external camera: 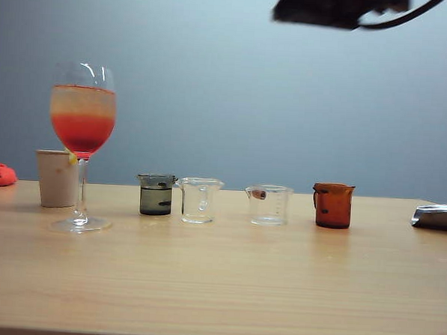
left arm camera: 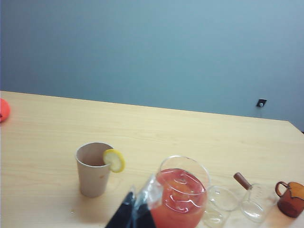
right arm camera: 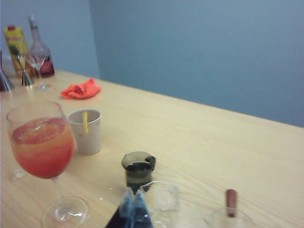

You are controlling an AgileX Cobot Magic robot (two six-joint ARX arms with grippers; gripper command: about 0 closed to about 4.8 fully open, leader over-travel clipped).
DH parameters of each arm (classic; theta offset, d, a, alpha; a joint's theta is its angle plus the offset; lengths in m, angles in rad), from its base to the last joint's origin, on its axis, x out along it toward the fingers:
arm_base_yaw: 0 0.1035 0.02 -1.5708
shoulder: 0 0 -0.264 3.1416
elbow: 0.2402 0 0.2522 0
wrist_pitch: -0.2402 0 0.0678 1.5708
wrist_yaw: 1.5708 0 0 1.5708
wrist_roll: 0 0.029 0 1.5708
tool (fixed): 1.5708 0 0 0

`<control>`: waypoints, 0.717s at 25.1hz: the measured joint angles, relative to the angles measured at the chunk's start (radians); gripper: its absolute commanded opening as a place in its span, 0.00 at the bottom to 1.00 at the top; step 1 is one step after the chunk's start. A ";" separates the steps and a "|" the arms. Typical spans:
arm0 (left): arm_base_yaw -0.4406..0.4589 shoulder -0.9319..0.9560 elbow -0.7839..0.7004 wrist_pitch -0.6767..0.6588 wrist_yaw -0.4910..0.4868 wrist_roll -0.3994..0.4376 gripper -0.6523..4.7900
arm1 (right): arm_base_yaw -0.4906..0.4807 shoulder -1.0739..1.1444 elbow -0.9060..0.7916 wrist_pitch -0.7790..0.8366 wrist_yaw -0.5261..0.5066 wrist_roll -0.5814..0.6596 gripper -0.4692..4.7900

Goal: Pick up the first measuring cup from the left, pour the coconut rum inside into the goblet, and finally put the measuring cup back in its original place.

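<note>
Right hand [right arm camera: 133,209] closed, empty, measuring cup [right arm camera: 138,170] just beyond (on table), left hand [left arm camera: 134,209] closed nr goblet [left arm camera: 181,194]

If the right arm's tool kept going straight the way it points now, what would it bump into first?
Hard to say what lies ahead of the right tool, whose tips look shut. The clear and dark measuring cups are near its tips in the image, but depth is hard to judge, so it could pass above both.

In the exterior view, a blurred dark gripper is cut by the top edge. A silvery object [external camera: 438,216] runs off the right edge. The right gripper partly hides the measuring cup. The right gripper [right arm camera: 133,211] is cropped at the tips — fingers pressed together. The coconut rum [right arm camera: 137,167] is barely discernible.
</note>
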 measured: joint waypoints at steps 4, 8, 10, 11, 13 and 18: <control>0.000 0.000 0.000 -0.001 0.011 -0.002 0.11 | 0.002 0.130 0.075 0.034 -0.002 0.011 0.08; 0.000 0.000 0.000 -0.002 0.013 -0.002 0.11 | 0.000 0.335 0.156 0.101 0.000 0.095 0.08; 0.000 0.001 0.000 -0.002 0.013 -0.002 0.11 | 0.002 0.408 0.201 0.121 0.000 0.103 0.08; 0.000 0.002 0.000 -0.002 0.013 -0.002 0.11 | 0.006 0.436 0.221 0.129 0.002 0.105 0.08; 0.000 0.003 0.000 -0.002 0.013 -0.002 0.11 | 0.012 0.495 0.255 0.148 0.011 0.109 0.08; 0.000 0.003 0.000 0.000 0.013 -0.016 0.11 | 0.013 0.701 0.367 0.179 0.011 0.110 0.08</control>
